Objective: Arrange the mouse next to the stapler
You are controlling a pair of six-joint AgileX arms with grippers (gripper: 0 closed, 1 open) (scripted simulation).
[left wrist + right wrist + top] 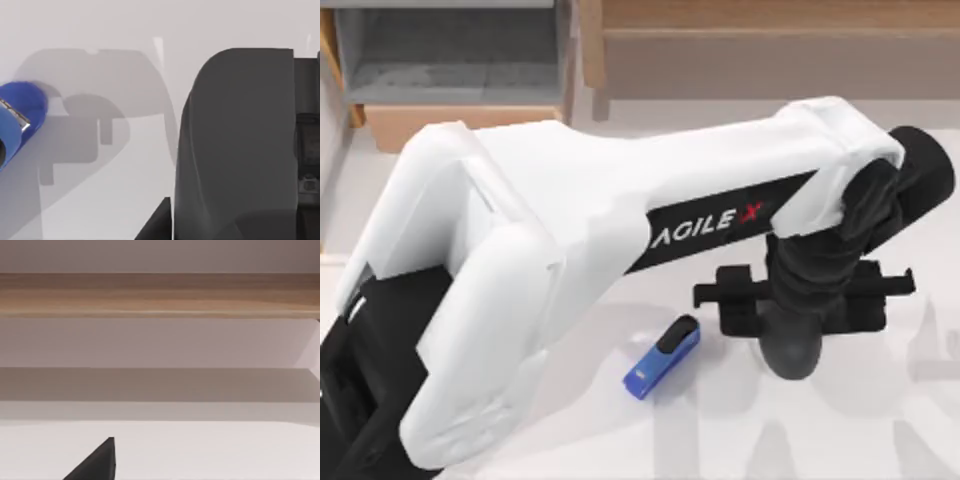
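Observation:
The mouse (792,350) is a dark egg-shaped body hanging under my left gripper (798,312), to the right of the stapler (662,358). In the left wrist view the mouse (235,140) sits large on the right, and the gripper (230,210) is shut on it. It appears lifted, with its shadow cast on the table toward the stapler. The blue stapler (17,125) lies flat and slanted, black cap toward the far right. A short gap separates the mouse from the stapler. A dark fingertip (97,462) of my right gripper shows in the right wrist view.
My left arm's white link (570,250) crosses the table from the lower left. A wooden shelf unit (450,70) and a wooden ledge (770,30) stand along the far side. The white tabletop (880,430) lies bare right of the mouse.

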